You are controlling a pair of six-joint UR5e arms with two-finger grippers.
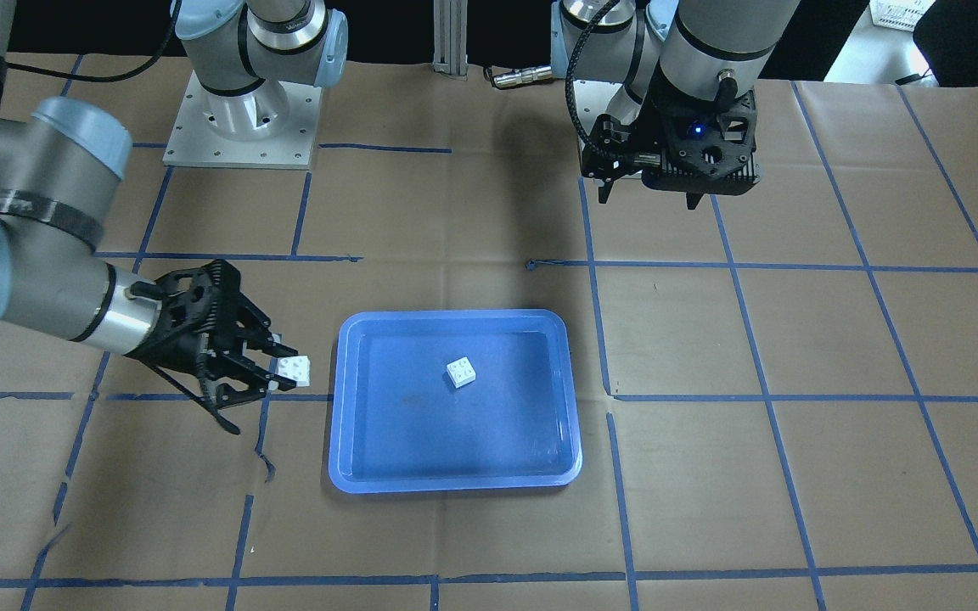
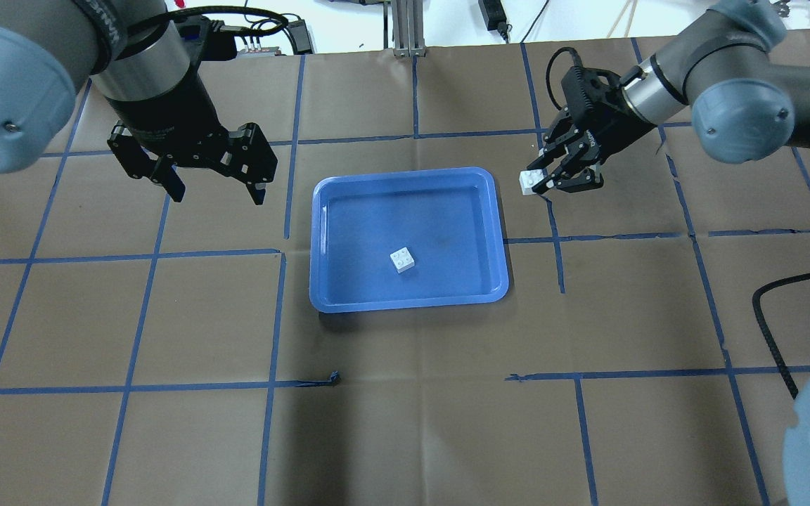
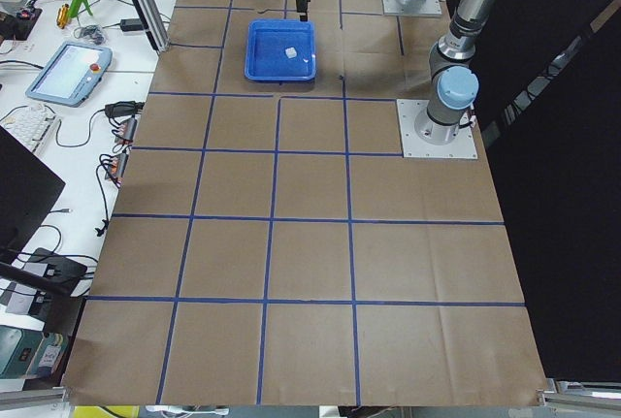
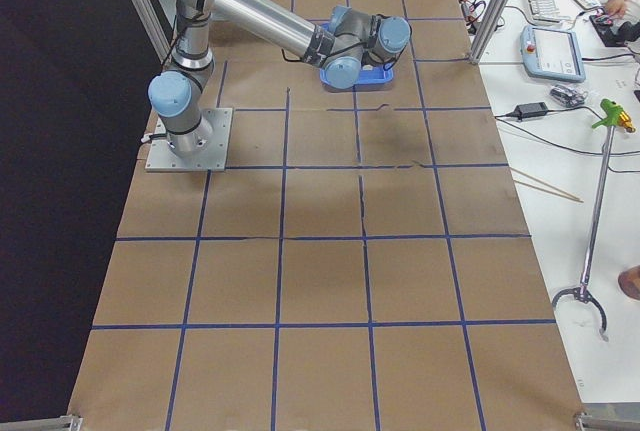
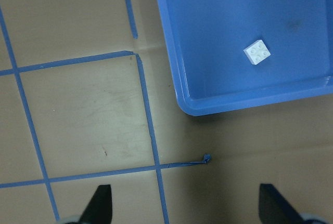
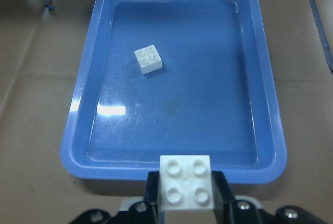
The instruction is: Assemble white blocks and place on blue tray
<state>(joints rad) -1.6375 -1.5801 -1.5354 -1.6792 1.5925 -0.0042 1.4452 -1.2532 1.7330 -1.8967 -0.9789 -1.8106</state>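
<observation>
Clamped between the fingers of the right gripper (image 6: 186, 203), one white block (image 6: 186, 186) sits studs-up just beside the right rim of the blue tray (image 2: 320, 211), near its far corner. The other white block (image 2: 403, 259) lies studs-up on the tray floor near the middle, well apart from the first. Left of the tray, the left gripper (image 2: 217, 195) hovers over the brown counter (image 2: 405, 422), fingers spread wide apart.

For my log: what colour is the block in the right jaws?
The block is white; right wrist view.
</observation>
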